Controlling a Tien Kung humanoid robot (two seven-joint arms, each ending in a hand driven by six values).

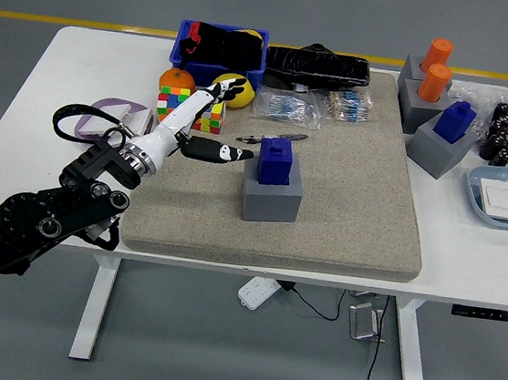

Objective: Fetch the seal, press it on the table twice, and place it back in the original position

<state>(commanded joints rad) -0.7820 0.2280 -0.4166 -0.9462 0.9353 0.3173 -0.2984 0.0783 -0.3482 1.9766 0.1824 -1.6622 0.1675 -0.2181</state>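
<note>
1. The left hand [197,127] reaches in over the beige felt mat [343,209] on the white bench [44,102]; its white and black fingers [223,153] are spread and loose, holding nothing.
2. Just beyond the tip of the lowest finger stands the blue block-shaped seal [275,160], upright in its grey square holder [272,197]; finger and seal look very close, but I cannot tell whether they touch.
3. Behind the fingers, at the mat's far left corner, lie a multicoloured puzzle cube [172,105], an orange ball [176,80] and a yellow round toy [231,90].
4. Farther back from the fingers sits a blue plastic bin [221,47] with dark contents.
5. Well away across the mat from the fingers, a second blue seal [455,121] stands in a grey holder, with two orange cylinders [436,70] in grey holders behind it.
6. At the bench's far right edge rests a pale blue dish [505,198].
7. The right hand is not in view.
</note>
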